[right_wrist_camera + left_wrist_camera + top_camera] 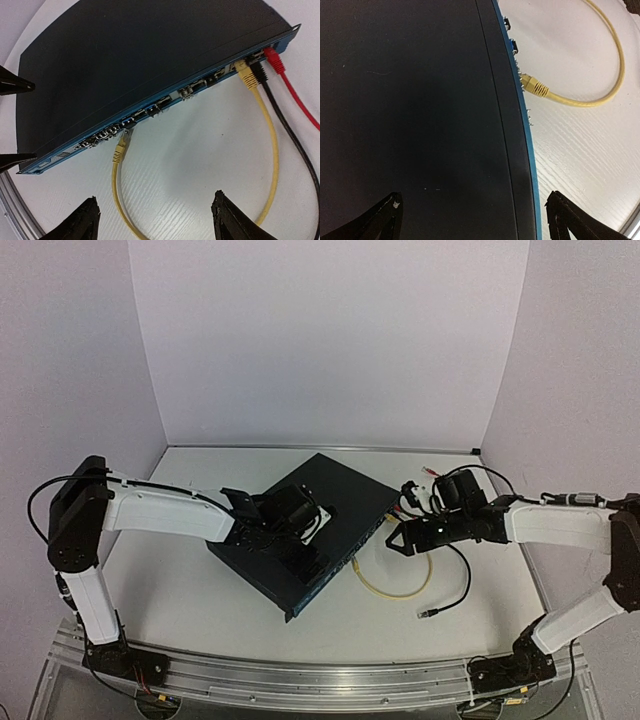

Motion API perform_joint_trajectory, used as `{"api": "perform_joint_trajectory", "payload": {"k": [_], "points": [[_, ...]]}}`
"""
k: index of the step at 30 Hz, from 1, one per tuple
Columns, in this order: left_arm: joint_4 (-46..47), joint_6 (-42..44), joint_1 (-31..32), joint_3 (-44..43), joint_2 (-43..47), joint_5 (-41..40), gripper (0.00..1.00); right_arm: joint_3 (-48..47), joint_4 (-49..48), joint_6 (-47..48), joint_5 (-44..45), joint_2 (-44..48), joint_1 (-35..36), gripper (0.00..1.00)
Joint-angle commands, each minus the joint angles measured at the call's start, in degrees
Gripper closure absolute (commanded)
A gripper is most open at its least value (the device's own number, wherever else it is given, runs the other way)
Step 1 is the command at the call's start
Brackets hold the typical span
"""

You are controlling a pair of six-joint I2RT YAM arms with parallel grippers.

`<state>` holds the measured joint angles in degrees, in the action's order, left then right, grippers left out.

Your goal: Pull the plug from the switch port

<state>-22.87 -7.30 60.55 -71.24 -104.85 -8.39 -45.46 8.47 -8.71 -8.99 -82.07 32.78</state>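
Right gripper [155, 225] spread and empty, hanging just off the port face of the switch [130, 55], low over the bench [200, 160]. Left gripper [475, 220] wide apart too, poised over the switch's dark top near its front edge; touching or not, cannot tell. Switch flat on the bench between the arms, skewed, port row turned towards the right arm.

Four plugs seemingly seated: yellow plug [121, 146] alone mid-row; second yellow plug [246, 75], black plug [257, 72] and red plug [274, 56] crowded at the far corner. Could pinch a neighbour there instead of the one meant — hardly any room between them. Could drag the whole switch along if pulled with the latch tab unpressed or the top unheld. Could snag the yellow cable [270, 150] loop.

No brand, label or legible writing anywhere — port markings too small to read.
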Motion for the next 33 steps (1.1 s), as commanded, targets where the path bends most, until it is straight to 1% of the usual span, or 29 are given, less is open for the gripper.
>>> {"api": "perform_joint_trajectory", "payload": {"k": [1,5,9,13,17,19,22,27,33], "points": [[0.55,0.44,0.57,-1.61,-0.14,-1.49,0.00,-3.85,-3.73,7.56,-0.21,-6.15,3.28,0.30],[3.91,0.75,1.47,0.29,0.22,1.15,0.00,-6.33,-4.08,11.04,2.59,-10.55,5.05,0.32],[3.98,0.14,2.86,0.28,-1.15,-0.44,0.00,-7.79,-4.55,13.22,6.33,-13.02,6.94,0.37],[3.99,-0.77,3.24,0.44,-2.44,-1.70,0.00,-8.02,-6.22,14.83,8.95,-14.44,8.37,0.40],[2.69,-1.35,3.71,-0.27,-4.62,-3.17,0.00,-7.54,-7.93,15.37,9.79,-15.23,8.81,0.44],[2.28,-1.96,3.78,-0.42,-5.58,-4.55,0.00,-7.23,-10.58,15.48,10.59,-15.61,8.83,0.47],[2.46,-2.94,3.78,-0.16,-6.64,-5.05,0.00,-6.82,-13.49,15.83,9.54,-16.86,8.91,0.50],[3.03,-3.96,3.79,1.70,-6.31,-6.16,0.01,-7.57,-15.05,15.89,9.95,-19.17,8.87,0.53],[3.57,-4.44,3.80,3.48,-5.37,-6.37,0.05,-7.68,-16.87,15.63,9.98,-20.45,8.88,0.56]]}}
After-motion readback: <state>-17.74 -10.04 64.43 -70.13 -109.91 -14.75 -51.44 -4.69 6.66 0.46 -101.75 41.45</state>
